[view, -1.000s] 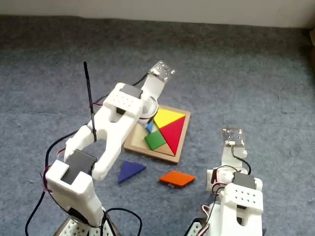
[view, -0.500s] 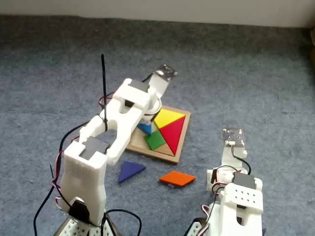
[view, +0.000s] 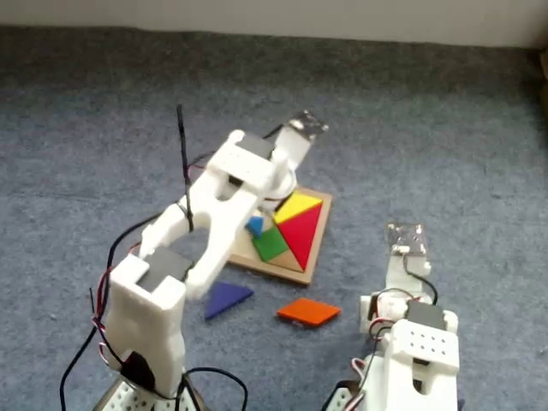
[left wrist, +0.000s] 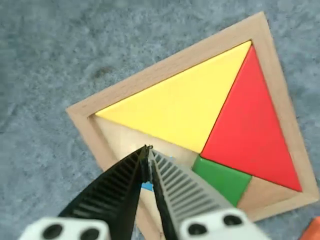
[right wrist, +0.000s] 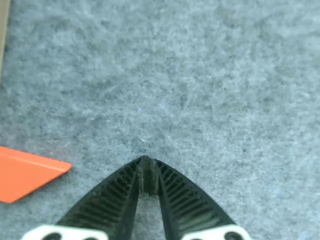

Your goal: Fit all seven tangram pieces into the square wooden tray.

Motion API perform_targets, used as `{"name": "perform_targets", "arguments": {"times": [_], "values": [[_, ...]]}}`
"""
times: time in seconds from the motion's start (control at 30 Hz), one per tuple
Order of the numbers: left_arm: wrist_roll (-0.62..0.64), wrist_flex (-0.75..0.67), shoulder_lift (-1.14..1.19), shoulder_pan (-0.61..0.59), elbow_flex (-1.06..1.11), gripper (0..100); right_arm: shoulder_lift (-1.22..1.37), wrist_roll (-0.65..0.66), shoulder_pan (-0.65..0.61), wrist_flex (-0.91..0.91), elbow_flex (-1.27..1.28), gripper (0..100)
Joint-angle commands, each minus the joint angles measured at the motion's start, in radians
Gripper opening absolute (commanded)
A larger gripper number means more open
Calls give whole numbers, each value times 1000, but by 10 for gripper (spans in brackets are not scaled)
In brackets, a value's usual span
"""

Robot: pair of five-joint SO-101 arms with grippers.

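over the bare corner of the tray, we had the left gripper pressed together, empty, above the blue piece; seating it seemed the step in hand, then fetching the dark blue triangle and orange piece near the tray.

We saw soft, even light falling from above across the grey carpet, with the white arms brightest of all. Shadows were faint and soft-edged; the orange piece showed a thin dark line beneath its near edge. The left arm's shiny plate caught small highlights. In the left wrist view, the yellow piece was lit evenly.
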Motion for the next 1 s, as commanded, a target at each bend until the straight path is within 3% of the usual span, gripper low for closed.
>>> {"name": "perform_targets", "arguments": {"times": [0.0,0.23,0.53,0.77,0.97], "values": [[-3,58,-142,-24,-38,20,-13,8,27,-24,1,5],[-3,140,-180,-28,-15,20,-13,8,27,-24,1,5],[-6,-40,-182,-110,216,20,-13,8,27,-24,1,5],[-6,-184,-179,-90,338,24,-13,8,27,-24,1,5],[-6,-203,-177,-33,344,24,-13,8,27,-24,1,5]]}}
